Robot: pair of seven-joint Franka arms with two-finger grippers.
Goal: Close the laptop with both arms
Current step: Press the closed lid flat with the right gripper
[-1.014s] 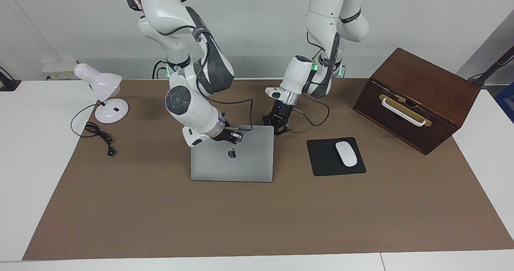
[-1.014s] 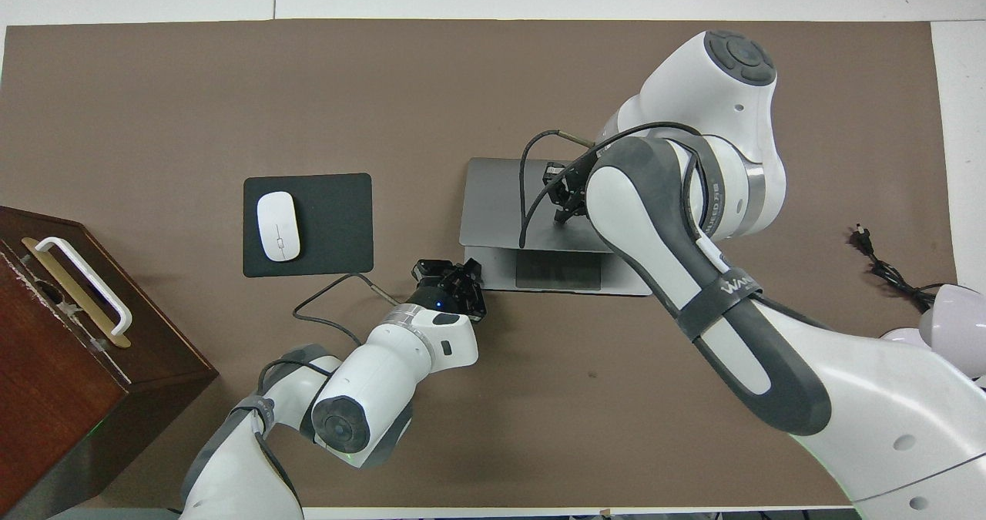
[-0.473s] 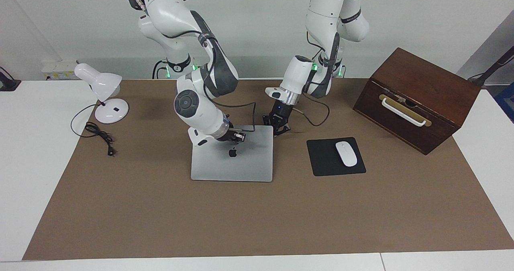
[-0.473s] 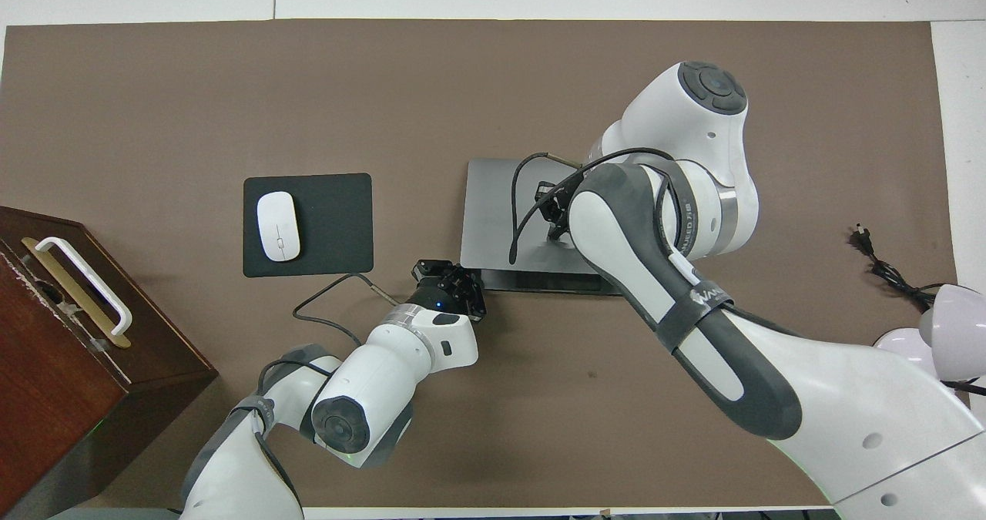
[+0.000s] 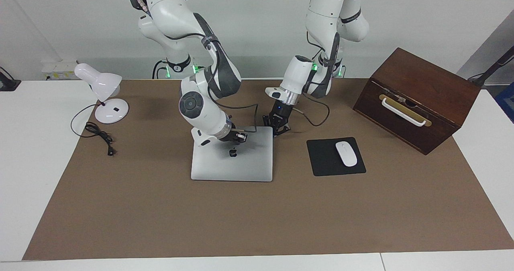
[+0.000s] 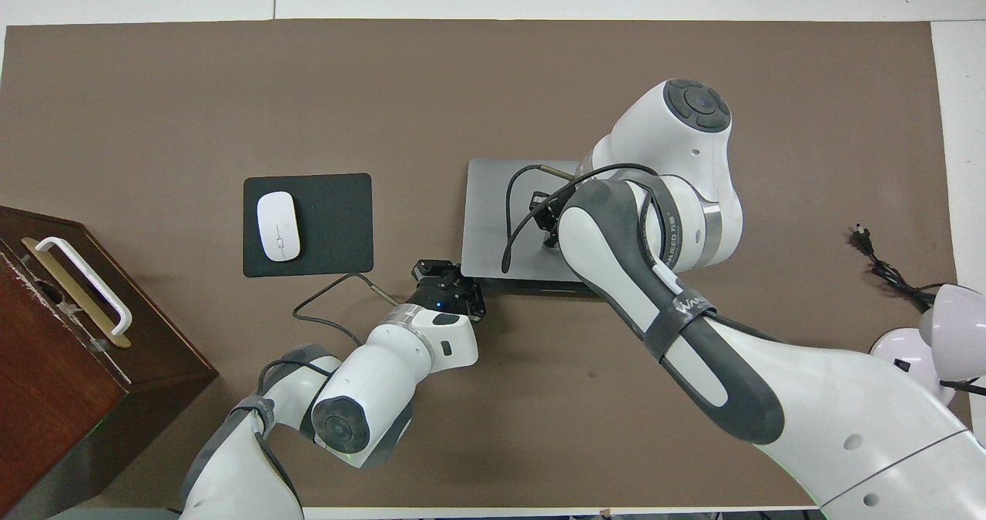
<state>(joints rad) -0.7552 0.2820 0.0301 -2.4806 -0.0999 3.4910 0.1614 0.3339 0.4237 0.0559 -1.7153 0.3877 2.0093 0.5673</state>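
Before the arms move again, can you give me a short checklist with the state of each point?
1. Laptop lid fully down: not ok; the overhead view shows a thin dark gap at the edge nearest the robots.
2. Right gripper on the lid, shut: ok.
3. Left gripper at the laptop corner toward the left arm's end, shut: ok; contact: cannot tell.
4. Mouse and mouse pad apart from the laptop: ok.
5. Wooden box away from both arms: ok.
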